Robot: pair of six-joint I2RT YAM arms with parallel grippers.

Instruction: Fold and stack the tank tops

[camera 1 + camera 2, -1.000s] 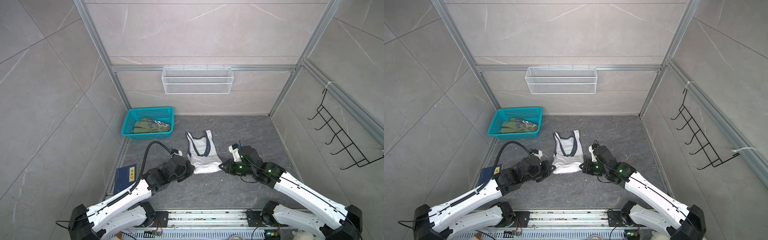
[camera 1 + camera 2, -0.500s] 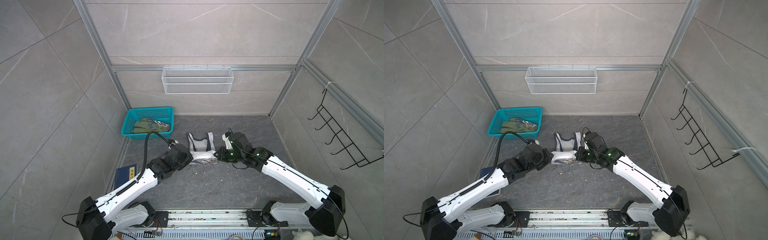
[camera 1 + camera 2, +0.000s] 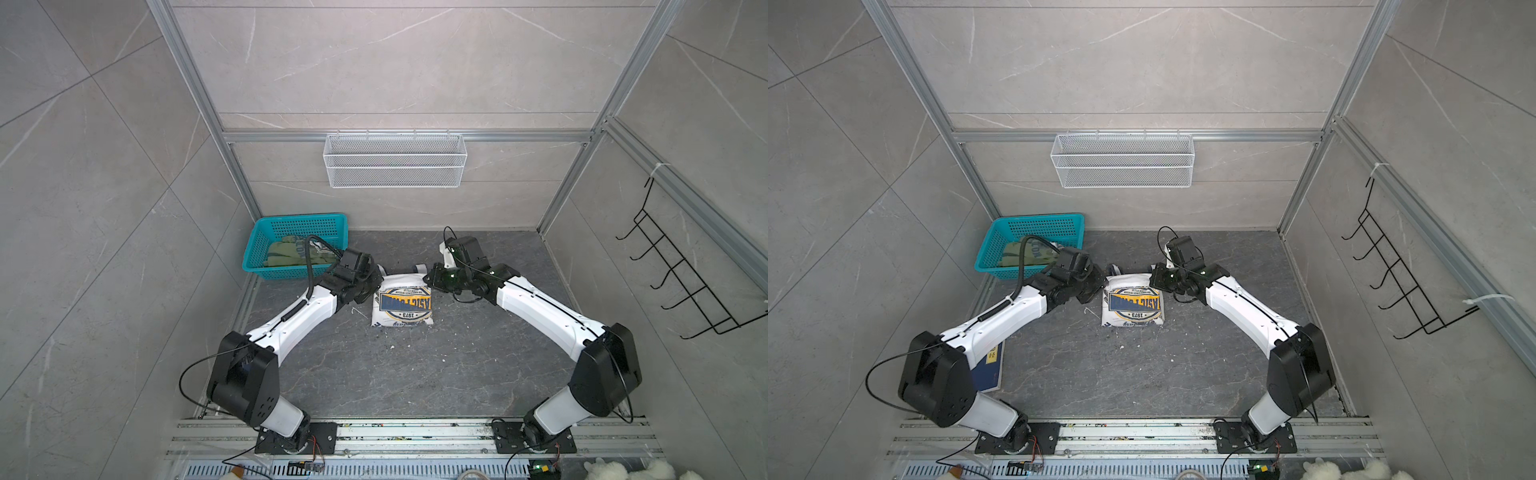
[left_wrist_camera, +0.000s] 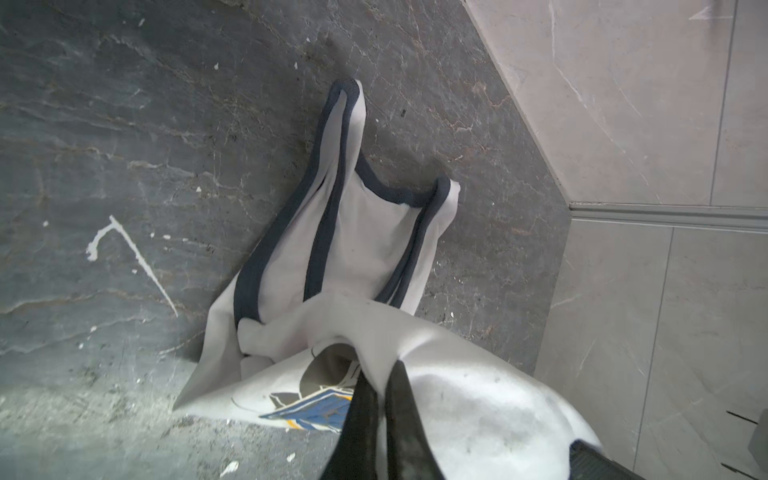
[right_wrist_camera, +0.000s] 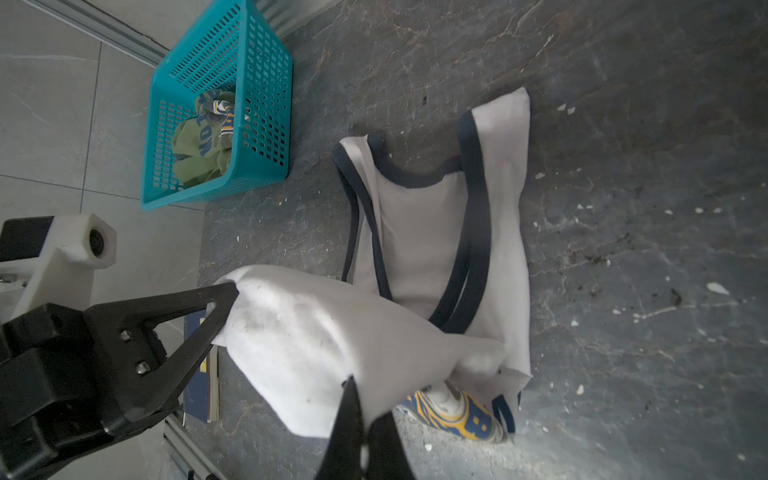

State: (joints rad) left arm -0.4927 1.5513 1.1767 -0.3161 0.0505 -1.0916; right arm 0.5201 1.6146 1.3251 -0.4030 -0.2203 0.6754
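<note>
Right, status: the white tank top (image 3: pixel 401 286) lies mid-table on the dark stone tabletop (image 3: pixel 395 374), between the two arms. It is doubled over, so its navy-yellow badge (image 3: pixel 405 305) faces up in both top views.

The left gripper (image 3: pixel 377 281) is clamped on the far-left corner of the folded-over layer. In the left wrist view its black fingers (image 4: pixel 361 415) are pinched together with white cloth between them.

The right gripper (image 3: pixel 427 277) is clamped on the far-right corner. In the right wrist view its fingers (image 5: pixel 349 415) are closed on the cloth edge, and the left gripper's tips bite the opposite corner.

The held edge is off the tabletop, and the cloth sags between the two claws. The navy-trimmed straps (image 4: pixel 336 137) lie flat underneath and point toward the far wall.

The olive tank top (image 3: pixel 286 253) is bunched inside the teal basket (image 3: pixel 299 218) at the far left, just beyond the left arm's wrist.

A dark blue book (image 3: pixel 988 370) lies at the near left, partly hidden under the left arm.

A white wire shelf (image 3: pixel 395 160) hangs on the far wall, and a black hook rack (image 3: pixel 681 282) is on the right wall.
</note>
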